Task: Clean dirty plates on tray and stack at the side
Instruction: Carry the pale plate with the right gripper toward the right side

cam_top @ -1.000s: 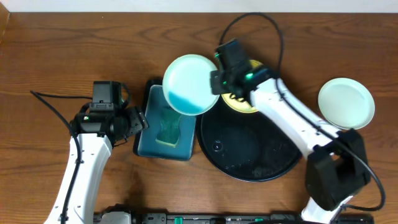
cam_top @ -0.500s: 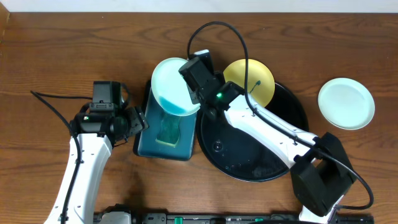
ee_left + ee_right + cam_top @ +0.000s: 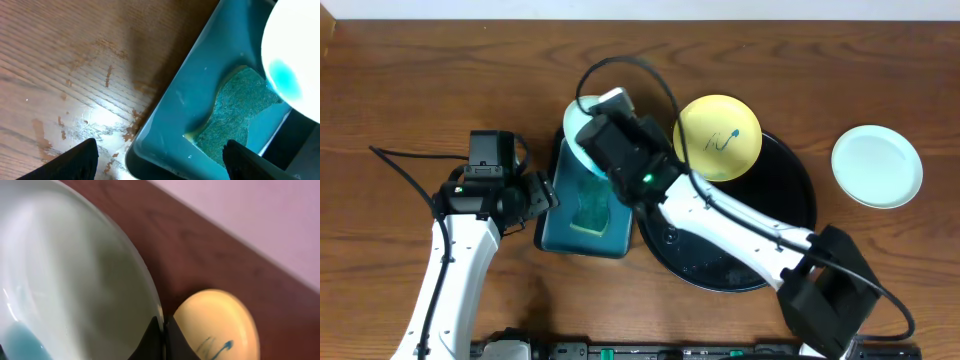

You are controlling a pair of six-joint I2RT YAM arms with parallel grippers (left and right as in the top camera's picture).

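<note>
I see mint plate, teal smear, tilted over sponge in teal tray, rim pinched in right claw | yellow plate at far edge of black tray | second mint plate on surface | left claw apart, empty

R arm + plate above teal tray.
</note>
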